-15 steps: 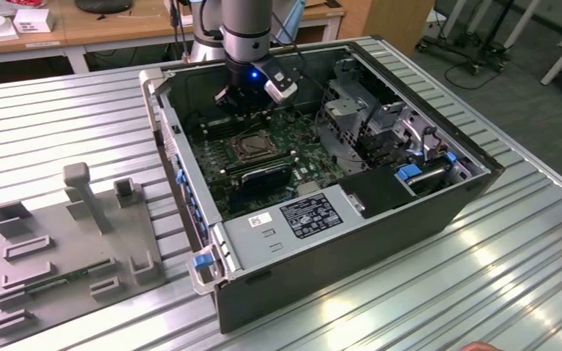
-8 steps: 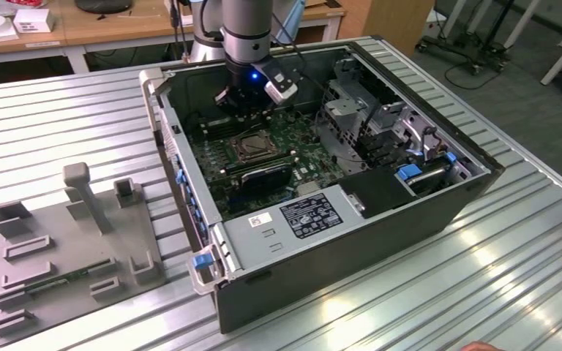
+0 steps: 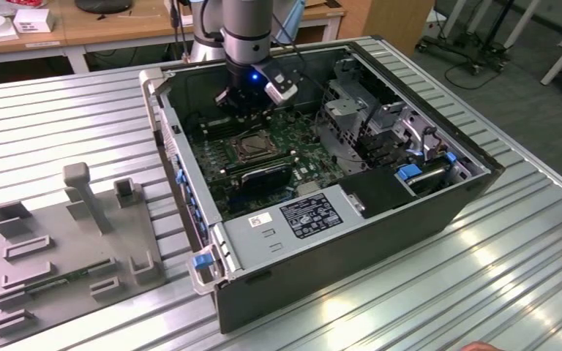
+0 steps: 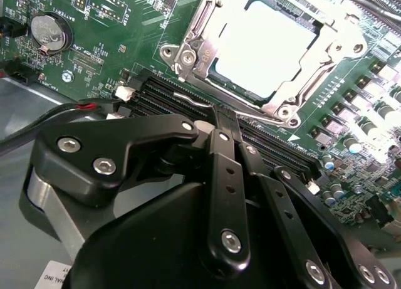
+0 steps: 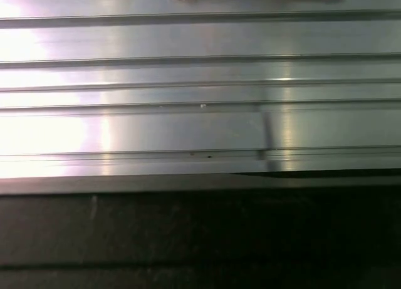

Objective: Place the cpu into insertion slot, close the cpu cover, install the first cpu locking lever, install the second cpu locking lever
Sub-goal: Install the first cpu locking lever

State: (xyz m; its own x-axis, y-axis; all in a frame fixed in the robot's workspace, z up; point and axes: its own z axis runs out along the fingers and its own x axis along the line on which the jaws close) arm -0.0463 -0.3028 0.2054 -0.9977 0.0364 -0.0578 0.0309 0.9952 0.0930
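Observation:
The cpu lies in the insertion slot on the green motherboard inside the open computer case. Its pale metal face shows through the window of the cpu cover, which lies flat over it. A thin metal lever rod runs along the socket's edge beside the memory slots. My gripper hangs just off that edge of the socket, over the memory slots, with its black fingers shut together and nothing seen between them. In the exterior view the gripper is low inside the case, just behind the socket.
Black memory slots and a coin battery flank the socket. A red and black cable runs beside the gripper. The drive cage and case walls close in. A grey fixture plate lies on the slatted table.

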